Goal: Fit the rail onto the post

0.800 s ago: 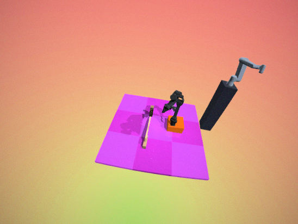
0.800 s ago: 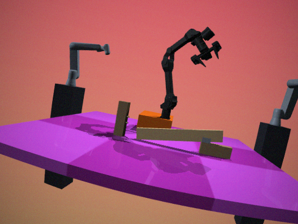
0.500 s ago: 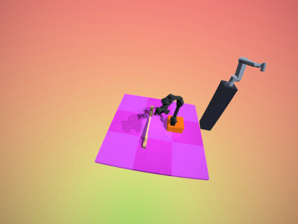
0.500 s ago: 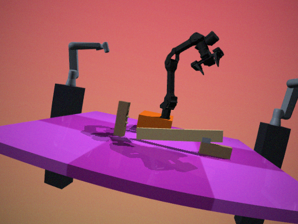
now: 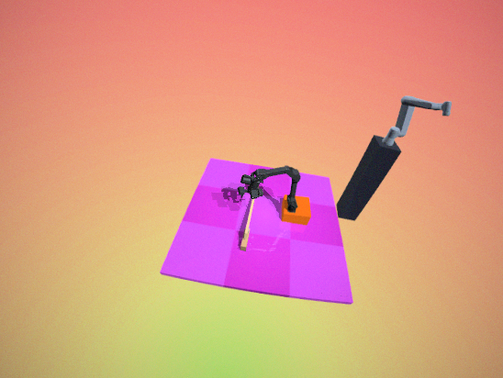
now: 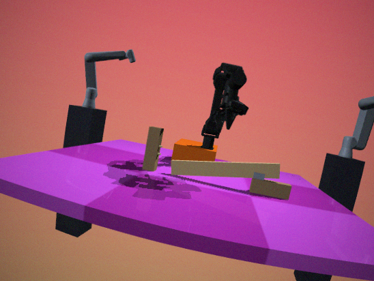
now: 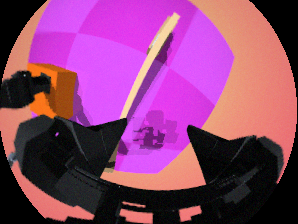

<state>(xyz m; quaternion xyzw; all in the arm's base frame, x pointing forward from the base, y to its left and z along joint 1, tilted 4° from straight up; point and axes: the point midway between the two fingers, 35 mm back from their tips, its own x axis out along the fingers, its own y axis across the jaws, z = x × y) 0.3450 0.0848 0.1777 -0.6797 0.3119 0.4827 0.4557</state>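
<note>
The rail (image 6: 225, 169) lies on the purple table (image 6: 68, 177), below the claw (image 5: 248, 189) and apart from it, its far end propped in the grey bracket (image 6: 259, 176) on the footboard block (image 6: 270, 188). Its near end sits low, just in front of the upright post (image 6: 153, 149), whose two pegs (image 6: 159, 151) point toward it without touching. The claw hangs above the rail's post end with its jaws spread wide, holding nothing. From the wrist, the rail (image 7: 149, 70) runs away between the two dark fingers. Behind the rail, the arm rises from its orange base (image 6: 194, 151).
</note>
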